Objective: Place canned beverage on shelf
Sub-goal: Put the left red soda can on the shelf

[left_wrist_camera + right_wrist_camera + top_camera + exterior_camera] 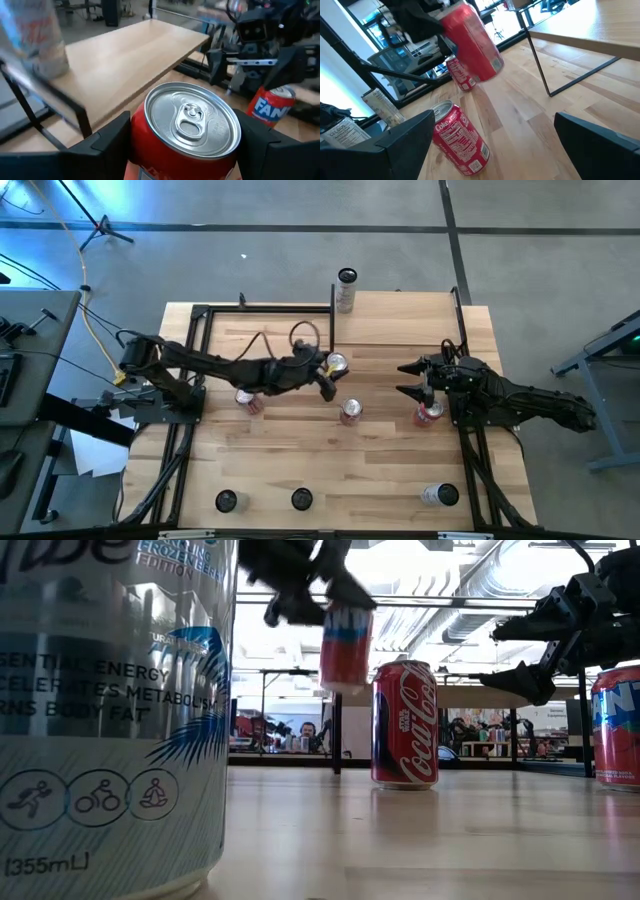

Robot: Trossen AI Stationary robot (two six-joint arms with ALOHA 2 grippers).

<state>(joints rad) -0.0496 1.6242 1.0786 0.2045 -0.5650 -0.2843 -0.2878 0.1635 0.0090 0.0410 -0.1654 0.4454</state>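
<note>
Nearest the low camera, a tall silver can (110, 710) fills the frame's left side; its label reads "355mL", with "ENERGY", "METABOLISM" and "BODY FAT" partly legible, above three small round pictograms and a blue palm-leaf print.

Farther across the plank tabletop (380, 465) stands a red Coca-Cola can (404, 725), its white script plain to read. At that view's right edge is part of a red and blue can (617, 725) showing the letters "N" and "T"; the left wrist view gives the same can as "FAN" (270, 105).

Above the tabletop, clear of it, hangs the task's canned beverage (192, 131): a red can with a silver top and unopened pull tab. The left gripper (192, 137) is clamped on it, one dark finger on each side. From above, this can (337, 364) hangs near the shelf's front left corner, not over the board.

The right gripper (415, 379) hovers beside the Fanta can with its fingers spread wide and nothing between them.

Beyond lies the shelf (270, 330), a pale wood board on thin black uprights, with a slim silver can (346, 290) just beside its far left corner.
</note>
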